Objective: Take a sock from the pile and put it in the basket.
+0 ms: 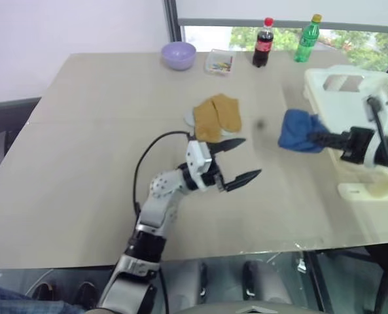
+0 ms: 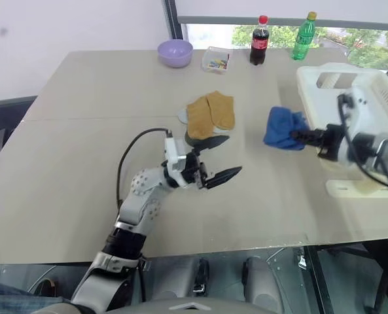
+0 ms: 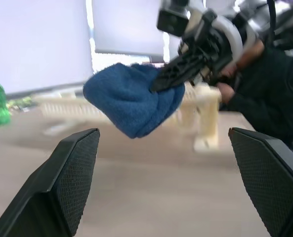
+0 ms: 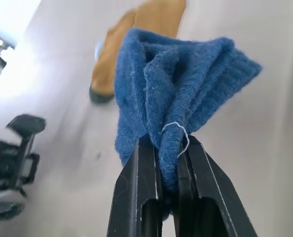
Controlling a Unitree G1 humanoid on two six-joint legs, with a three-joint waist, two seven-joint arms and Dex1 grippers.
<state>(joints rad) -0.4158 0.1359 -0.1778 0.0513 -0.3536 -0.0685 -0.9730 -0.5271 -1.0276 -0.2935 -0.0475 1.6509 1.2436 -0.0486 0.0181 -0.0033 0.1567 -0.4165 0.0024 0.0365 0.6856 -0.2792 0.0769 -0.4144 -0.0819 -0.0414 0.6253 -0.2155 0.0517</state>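
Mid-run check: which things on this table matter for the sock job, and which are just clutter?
Job: blue sock clamped in right gripper; pile of mustard socks; basket; open left gripper.
Clutter: lilac bowl, small tray, cola bottle, green bottle.

- Right gripper (image 2: 297, 137) pinching blue sock (image 2: 282, 128) just left of basket (image 2: 377, 98).
- Mustard socks (image 2: 210, 112) farther left of basket.
- Left gripper (image 2: 216, 157) spread wide, below those.
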